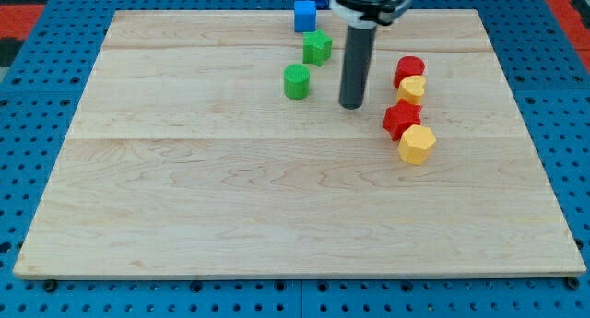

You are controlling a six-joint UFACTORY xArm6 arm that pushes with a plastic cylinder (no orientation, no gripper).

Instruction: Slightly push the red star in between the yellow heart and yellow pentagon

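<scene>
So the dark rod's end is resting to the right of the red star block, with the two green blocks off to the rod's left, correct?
Not quite. The camera view shows my tip to the left of the red star block, not to its right, with a gap between them. The two green blocks do sit to the tip's left, as you said.

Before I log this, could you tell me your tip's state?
My tip: no gripper, holds nothing, free just left of the red star.
</scene>
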